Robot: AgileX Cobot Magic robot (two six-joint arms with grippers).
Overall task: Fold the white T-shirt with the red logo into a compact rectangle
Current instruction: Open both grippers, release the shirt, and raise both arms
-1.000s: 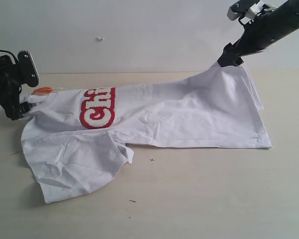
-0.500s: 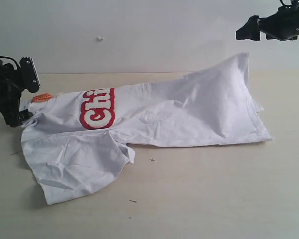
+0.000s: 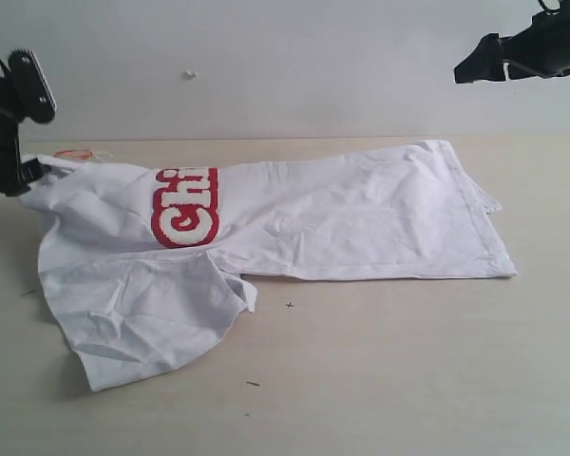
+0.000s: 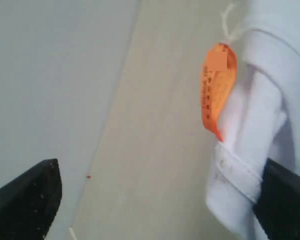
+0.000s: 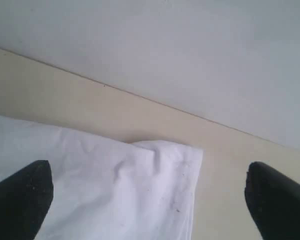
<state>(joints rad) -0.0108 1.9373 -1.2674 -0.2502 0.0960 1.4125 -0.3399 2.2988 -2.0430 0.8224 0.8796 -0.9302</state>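
"Across the middle of the exterior view, on the pale wooden desk [image 3: 408,370], lies the thin, wrinkled white cotton T-shirt [image 3: 361,223]," says Lin. "Its neck points toward the left of the frame and its hem [image 3: 494,242] toward the right. One short sleeve [image 3: 142,318] spreads toward the lower left. Only part of the red-outlined fuzzy white logo [image 3: 185,209] shows. The rest seems hidden under cloth laid over it."

"And the end effectors?" asks Ravi.

"Both released. The right end effector [image 3: 473,66] hangs in the upper right of the frame, jaws spread wide and well clear of the cloth. The left end effector [image 4: 157,200] is at the far left by the collar, jaws just as wide, gripping nothing. In its wrist view the collar edge and the small orange neck tag [image 4: 217,85] sit close to one finger [image 4: 285,200]. Whether the cloth touches that finger or hangs on it, I cannot tell."

"How will the shirt handle?"

"Light, soft and limp, I judge. It should sag wherever it is not held, drag on the desk and pick up new creases. One pinch point would let it bunch, so both arms should lift together."

"Where to take hold?"

"At the stitched edges: the hem corners on the right and the shoulder or collar seam on the left. Doubled cloth gives the jaws more to bite. I would avoid the tag, and the thick lettering probably resists a crease."
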